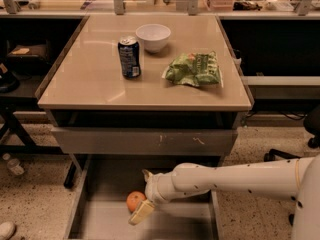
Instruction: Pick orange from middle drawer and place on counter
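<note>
The orange [133, 200] lies on the floor of the open middle drawer [175, 223], left of centre. My gripper [140, 196] reaches into the drawer from the right on a white arm. It is open, with one pale finger [141, 212] in front of the orange and the other behind it. The fingers straddle the orange's right side; I cannot tell whether they touch it. The beige counter [95, 79] is above the drawer.
On the counter stand a dark soda can [129, 57], a white bowl [153, 36] and a green snack bag [194, 69]. A closed grey drawer front with scratch marks [145, 141] overhangs the open drawer. Black shelving flanks the cabinet on both sides.
</note>
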Action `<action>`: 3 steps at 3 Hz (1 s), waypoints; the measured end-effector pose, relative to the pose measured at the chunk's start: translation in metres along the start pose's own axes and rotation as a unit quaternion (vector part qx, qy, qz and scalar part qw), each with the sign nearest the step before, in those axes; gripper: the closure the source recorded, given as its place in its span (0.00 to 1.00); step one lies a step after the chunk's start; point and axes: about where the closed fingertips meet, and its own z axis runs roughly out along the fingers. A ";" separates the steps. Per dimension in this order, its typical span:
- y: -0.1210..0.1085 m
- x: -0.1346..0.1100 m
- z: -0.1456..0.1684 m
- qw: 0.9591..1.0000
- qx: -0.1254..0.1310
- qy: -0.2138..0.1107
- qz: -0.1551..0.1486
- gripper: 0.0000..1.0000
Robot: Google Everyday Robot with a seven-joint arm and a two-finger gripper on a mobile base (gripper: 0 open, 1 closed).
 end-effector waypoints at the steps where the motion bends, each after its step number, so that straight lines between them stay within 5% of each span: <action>1: 0.001 0.004 0.020 1.000 0.003 -0.004 -0.002 0.00; 3: -0.004 0.022 0.041 1.000 0.008 -0.001 -0.004 0.00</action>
